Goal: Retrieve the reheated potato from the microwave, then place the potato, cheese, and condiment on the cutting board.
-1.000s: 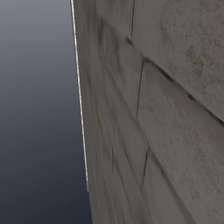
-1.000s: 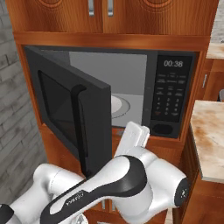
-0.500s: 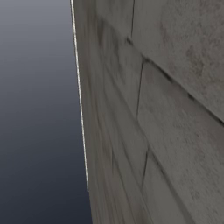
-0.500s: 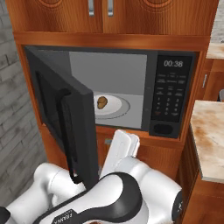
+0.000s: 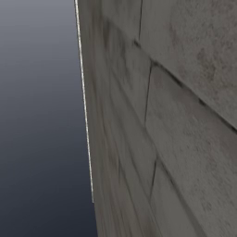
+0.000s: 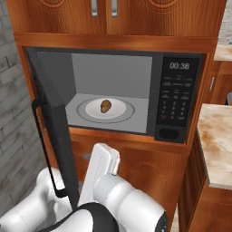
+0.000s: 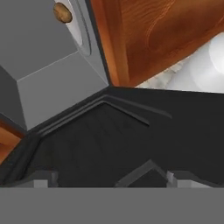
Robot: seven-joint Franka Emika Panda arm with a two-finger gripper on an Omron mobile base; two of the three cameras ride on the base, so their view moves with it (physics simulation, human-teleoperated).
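With the potato (image 6: 105, 106) resting on the white plate (image 6: 123, 111) inside the open microwave (image 6: 179, 97), the robot's pincer (image 7: 105, 177), fingers spread and holding nothing, sits close against the microwave's swung-out dark door (image 6: 56, 136), which could snag the reach inward.

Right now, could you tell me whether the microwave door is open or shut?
Open. The door is swung out to the left, and the potato sits in plain sight on the plate inside the microwave.
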